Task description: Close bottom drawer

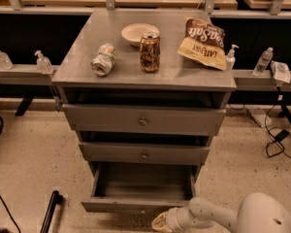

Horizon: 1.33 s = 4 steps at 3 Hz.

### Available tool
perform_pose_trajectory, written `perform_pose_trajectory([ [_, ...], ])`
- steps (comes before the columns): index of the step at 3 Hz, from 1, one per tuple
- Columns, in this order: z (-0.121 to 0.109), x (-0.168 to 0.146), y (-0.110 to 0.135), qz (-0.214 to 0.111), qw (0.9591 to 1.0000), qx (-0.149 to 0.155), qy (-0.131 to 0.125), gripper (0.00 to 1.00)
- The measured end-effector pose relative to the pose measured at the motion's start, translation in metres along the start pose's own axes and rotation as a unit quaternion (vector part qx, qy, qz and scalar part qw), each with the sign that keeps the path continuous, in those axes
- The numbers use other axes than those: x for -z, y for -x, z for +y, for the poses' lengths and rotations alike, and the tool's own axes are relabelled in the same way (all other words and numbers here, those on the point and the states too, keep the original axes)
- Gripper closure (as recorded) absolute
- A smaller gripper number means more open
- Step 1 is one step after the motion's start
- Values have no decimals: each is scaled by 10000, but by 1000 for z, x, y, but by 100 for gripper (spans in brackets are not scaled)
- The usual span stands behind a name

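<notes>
The bottom drawer (141, 187), a plain grey wooden box, juts frontward, long axis crosswise; the gripper (161, 222) is just below its front, grip unclear.

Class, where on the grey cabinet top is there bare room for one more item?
Bare: the back-left corner, left of the bowl, behind the tipped can; and the front strip before the upright can and chip bag. Crowded around bowl and upright can. The gripper is low, before the open bottom drawer.
</notes>
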<state>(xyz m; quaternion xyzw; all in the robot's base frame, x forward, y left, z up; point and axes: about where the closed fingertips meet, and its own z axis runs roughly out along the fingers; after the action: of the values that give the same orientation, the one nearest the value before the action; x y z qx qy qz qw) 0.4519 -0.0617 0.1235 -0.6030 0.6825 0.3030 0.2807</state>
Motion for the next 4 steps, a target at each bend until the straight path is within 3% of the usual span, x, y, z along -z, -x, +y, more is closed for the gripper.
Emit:
perform_pose_trajectory([
  [2, -25, -4, 11, 9, 9999, 113, -19, 100],
  [4, -80, 0, 14, 191, 9989, 164, -385, 100],
])
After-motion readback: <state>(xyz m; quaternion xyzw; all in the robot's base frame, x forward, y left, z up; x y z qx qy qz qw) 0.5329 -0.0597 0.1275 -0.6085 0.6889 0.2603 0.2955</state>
